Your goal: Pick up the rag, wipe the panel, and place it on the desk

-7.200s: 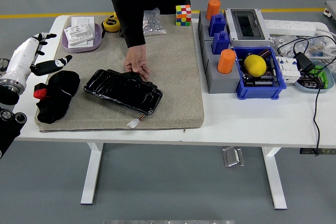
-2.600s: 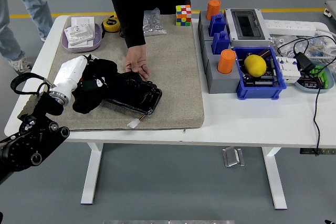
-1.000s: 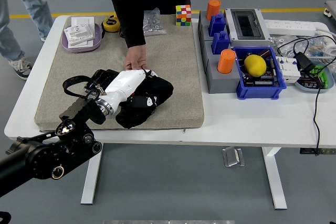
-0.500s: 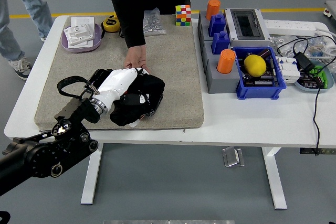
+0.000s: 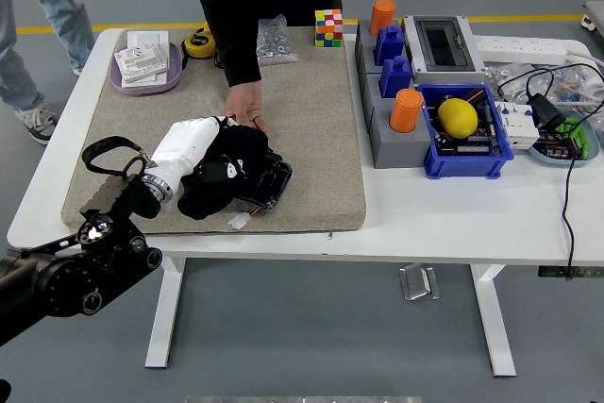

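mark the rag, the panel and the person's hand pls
rag (image 5: 226,172), head view, middle of the black cloth under the left robot hand (image 5: 189,143).
panel (image 5: 274,179), head view, exposed right end.
person's hand (image 5: 245,106), head view, back of the hand.

1. The robot's left arm (image 5: 66,266) comes in from the lower-left corner and reaches up toward 1 o'clock over the worktop's near edge.
2. Its black jointed forearm ends in a silver wrist ring, with a black cable loop arching above the wrist.
3. The left hand (image 5: 193,153) has a white back turned upward, and its fingers curl down, closed on the rag (image 5: 225,169).
4. A person stands at the far side, at 12 o'clock; one sleeved arm hangs down and the person's hand (image 5: 245,106) rests just beyond the robot's hand, fingers loosely bent.
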